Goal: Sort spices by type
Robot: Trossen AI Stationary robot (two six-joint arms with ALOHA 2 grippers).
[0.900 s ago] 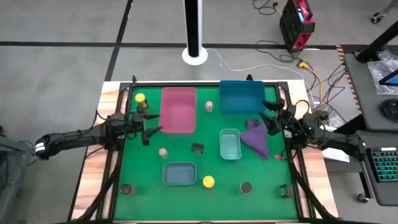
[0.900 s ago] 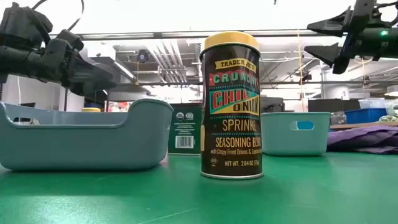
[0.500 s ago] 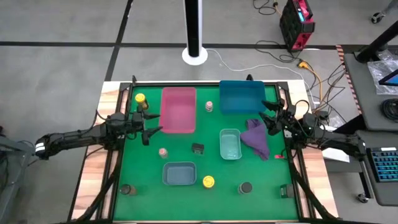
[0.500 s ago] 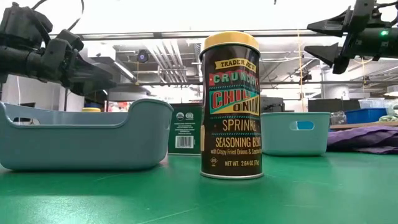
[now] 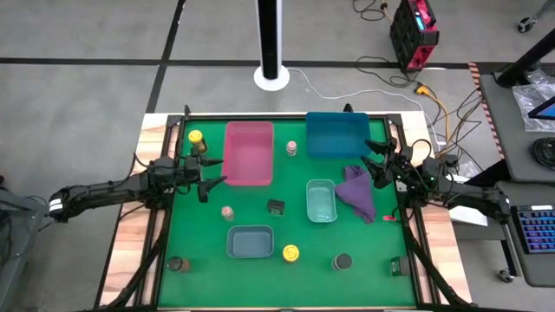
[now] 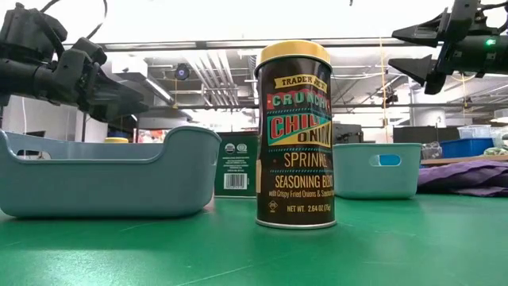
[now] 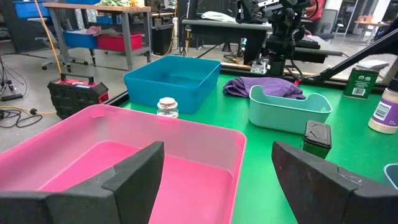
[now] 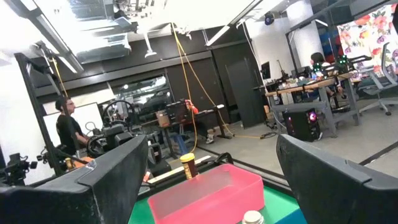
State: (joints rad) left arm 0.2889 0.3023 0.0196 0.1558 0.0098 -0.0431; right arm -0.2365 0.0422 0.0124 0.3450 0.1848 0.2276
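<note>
Left hand (image 5: 211, 178) part open, empty, beside pink tray (image 5: 249, 153).

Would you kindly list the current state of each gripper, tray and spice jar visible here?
left gripper: open, empty, beside the pink tray
right gripper: open, empty, above the purple cloth
pink tray: empty
blue tray: empty
yellow-lidded jar: upright, lid on
slim dark jar: standing, unsorted
</note>
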